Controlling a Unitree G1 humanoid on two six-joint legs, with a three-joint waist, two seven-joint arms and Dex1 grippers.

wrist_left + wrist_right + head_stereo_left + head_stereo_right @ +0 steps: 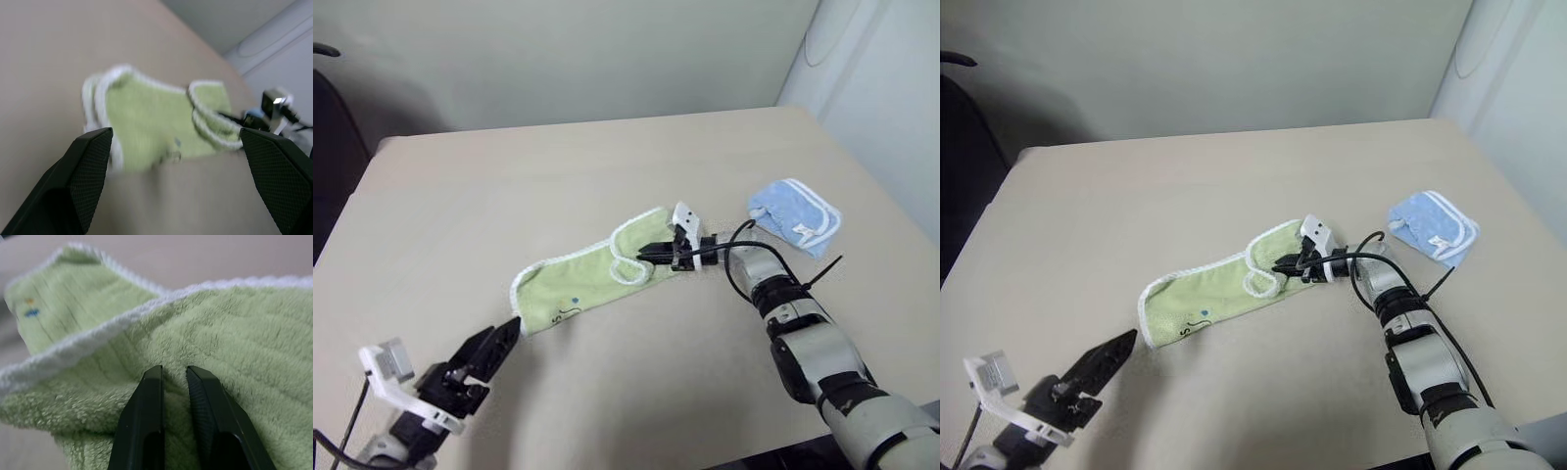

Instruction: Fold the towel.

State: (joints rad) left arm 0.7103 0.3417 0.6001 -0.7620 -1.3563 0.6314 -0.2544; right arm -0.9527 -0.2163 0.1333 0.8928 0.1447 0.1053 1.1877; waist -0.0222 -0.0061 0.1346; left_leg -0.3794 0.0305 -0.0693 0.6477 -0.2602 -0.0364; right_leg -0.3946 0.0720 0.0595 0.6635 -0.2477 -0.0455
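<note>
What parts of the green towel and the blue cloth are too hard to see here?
- Towel: its printed mark is too small to read in the head views and smeared in the left wrist view.
- Towel's underside and inner layers: hidden by its own fold.
- Towel under the right gripper: the fingers cover the pinched spot.
- Blue cloth: folded up, so its full shape is unclear.
</note>
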